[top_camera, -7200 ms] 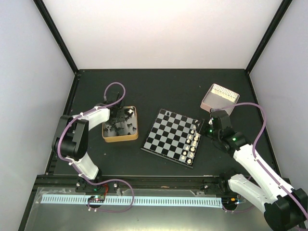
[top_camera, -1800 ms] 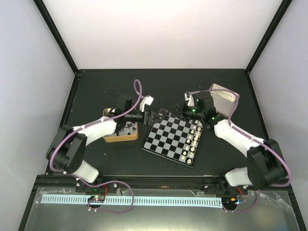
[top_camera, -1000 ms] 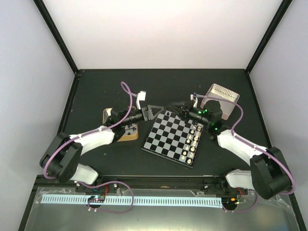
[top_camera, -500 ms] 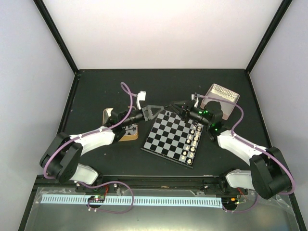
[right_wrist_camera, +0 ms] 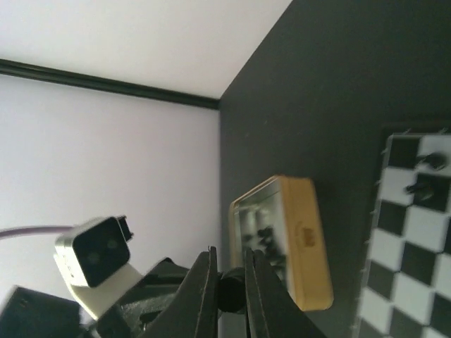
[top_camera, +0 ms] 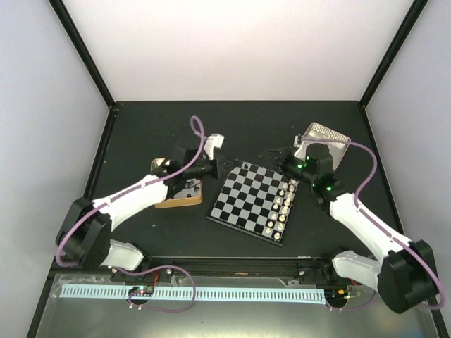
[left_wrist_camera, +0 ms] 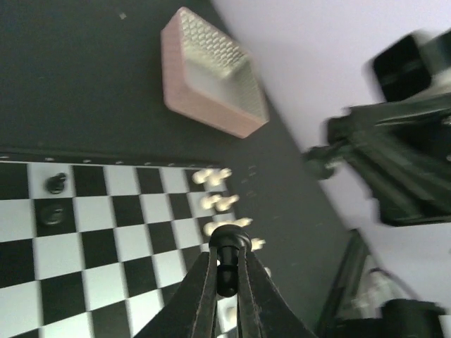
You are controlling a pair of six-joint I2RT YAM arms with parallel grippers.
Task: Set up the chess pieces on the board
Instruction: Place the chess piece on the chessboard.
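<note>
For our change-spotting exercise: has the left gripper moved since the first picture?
Yes: the left gripper went rightward, from over the gold tin to the board's far corner.

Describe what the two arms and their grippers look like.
The left arm and right arm have white shells, black joints and a looping purple cable each. The right one shows small green lights. The left gripper and right gripper have slim black fingers.
</note>
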